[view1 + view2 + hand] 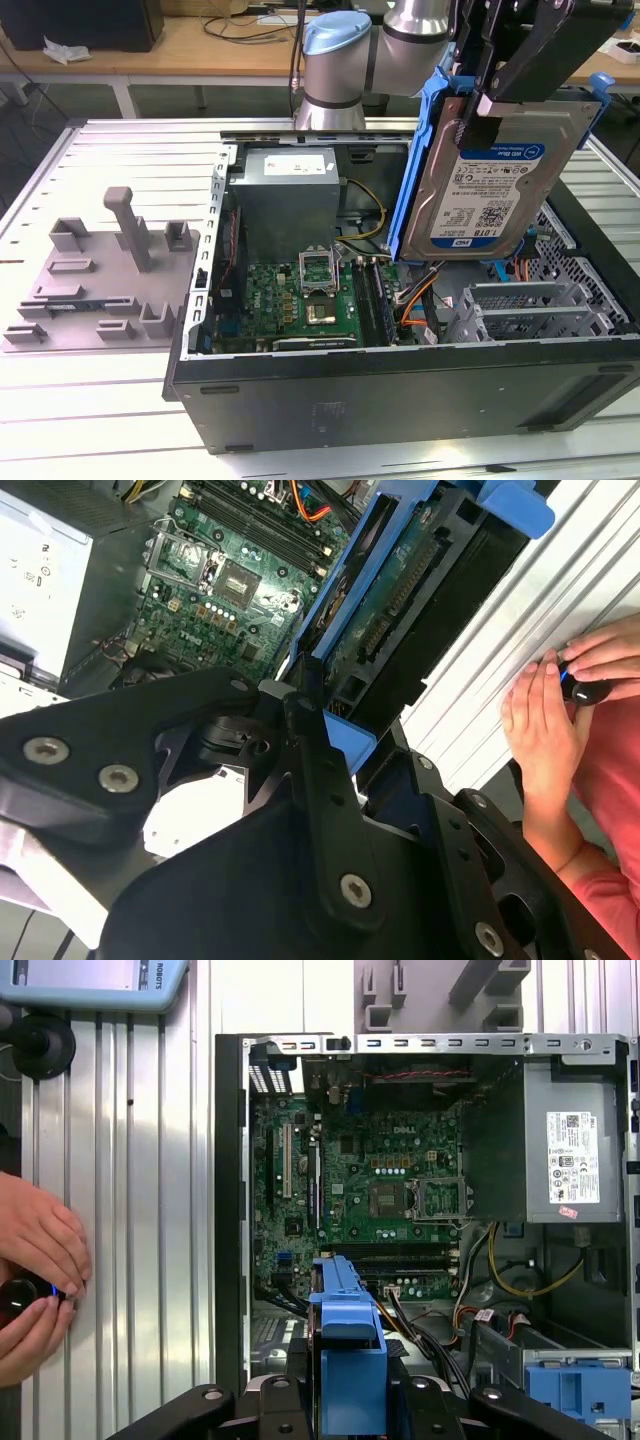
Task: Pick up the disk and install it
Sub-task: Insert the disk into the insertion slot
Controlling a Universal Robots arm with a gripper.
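the gripper [479, 115] is clenched on the disk [492, 190], its black fingers pinching the drive's flat faces near its upper edge, so the drive hangs in the air, clear of everything below. in the exterior view the disk stands nearly upright and leans a little, label side toward the camera. it is above the open computer case [400, 405], over the part toward the exterior view's right where the metal drive cage [530, 305] sits. the case lies on its side on a slatted metal table [110, 150], with the green motherboard [300, 295] in its middle and the grey power supply [290, 185] at the far end. in the first wrist view the disk [347, 1355] is seen edge-on between the black gripper links, with the motherboard [380, 1180] beyond it; a blue latch piece [580, 1390] sits on the cage nearby. in the second wrist view the drive's circuit-board side [400, 590] faces the camera. a grey fixture plate [100, 280] with upright blocks lies on the table just beside the case, on the exterior view's left. a person's hands [35, 1250] hold a small dark object over the table, beside the case and not touching it.
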